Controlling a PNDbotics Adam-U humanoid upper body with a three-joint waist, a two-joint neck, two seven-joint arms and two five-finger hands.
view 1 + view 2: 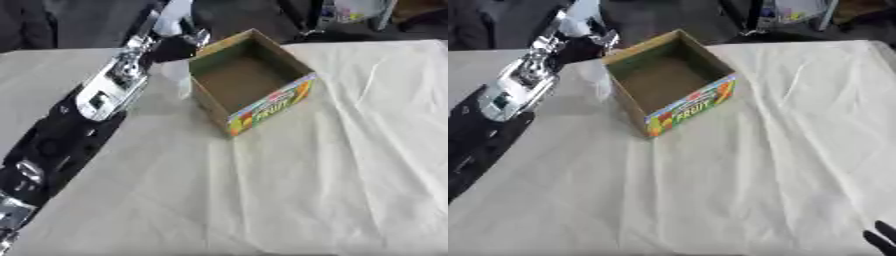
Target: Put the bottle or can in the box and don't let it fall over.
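Note:
A pale, see-through bottle (pixel 178 75) with a white top (pixel 173 14) is held up in the air, roughly upright, just outside the left wall of the box. My left hand (pixel 173 48) is shut on it around its middle, and the left arm reaches in from the lower left. The cardboard box (pixel 273 103) is open at the top, has a colourful fruit print on its near side, and shows only its brown floor inside. Only the dark tips of my right hand (pixel 880 236) show, in the lower right corner of the right eye view, pointing up and holding nothing.
A wrinkled white cloth (pixel 350 165) covers the table, with wide bare cloth in front of and to the right of the box. Beyond the far table edge (pixel 367 42) are a dark floor and some furniture legs.

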